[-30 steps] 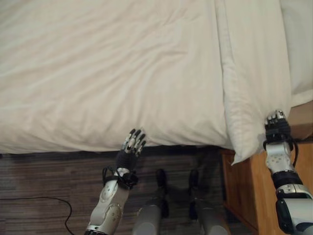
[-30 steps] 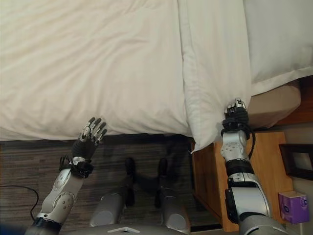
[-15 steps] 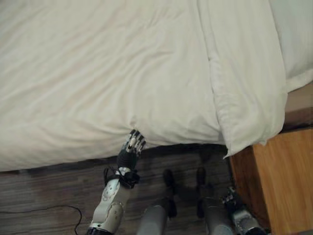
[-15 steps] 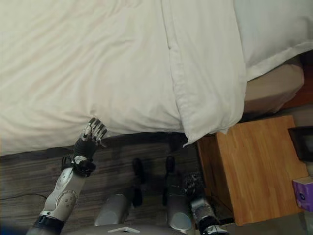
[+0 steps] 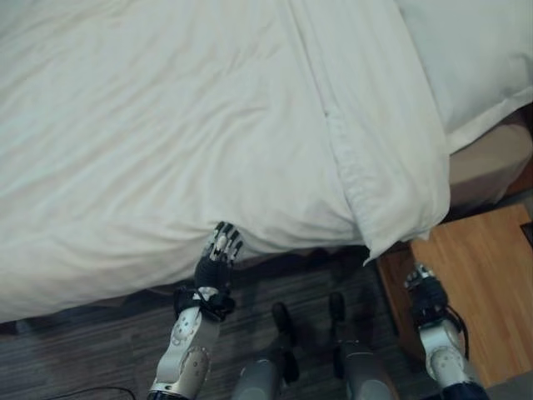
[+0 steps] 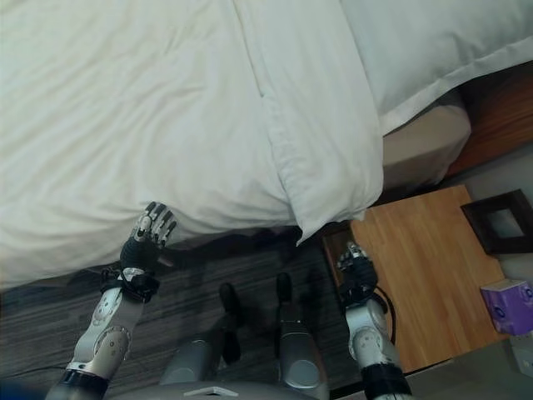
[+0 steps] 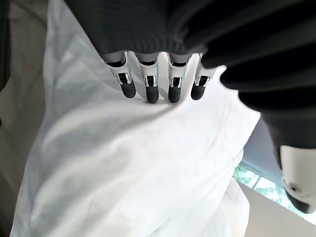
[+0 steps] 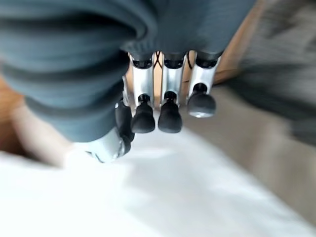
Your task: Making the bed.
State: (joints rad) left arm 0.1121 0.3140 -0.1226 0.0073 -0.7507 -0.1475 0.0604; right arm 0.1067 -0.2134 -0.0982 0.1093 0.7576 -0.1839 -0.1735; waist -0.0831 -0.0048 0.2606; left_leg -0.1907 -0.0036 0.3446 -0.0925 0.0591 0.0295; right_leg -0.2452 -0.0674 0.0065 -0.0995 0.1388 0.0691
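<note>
Across the bed (image 5: 487,167), spread nearly flat: the white duvet (image 5: 166,125), shallow creases through it, near edge hanging over the side toward the floor (image 5: 100,350). Ends toward the head in a thick turned-back band (image 5: 375,133), one corner drooping off the bed just above the nightstand (image 5: 475,275). Past the band, a pillow (image 5: 475,58) overhanging the bare mattress side.

Left robot hand (image 5: 218,254): released, fingers straight, tips touching the duvet's hanging edge from below, gripping nothing. Right robot hand (image 5: 425,292): low by the nightstand's near edge, relaxed and empty, apart from the drooping corner.

Looks close to done; probably only smoothing and squaring left.

Biggest risk: dragging the whole duvet off-square. Pulling at one point on the edge, with nothing steadying the band end, would likely skew the cover and slide it floorward.

Next: rucking instead of smoothing. Pushing upward with straight fingertips would probably bunch the hem into a fresh ridge where the cloth already puckers around them.

Then the drooping corner: heavy and unsupported, liable to slip further and pull the band crooked, or to snag on a right robot hand rising beneath it.

Smallest: knocking the nightstand on the way up. Purple box (image 6: 508,304) and dark frame (image 6: 500,223) sit well apart from the arm, so little danger there.
</note>
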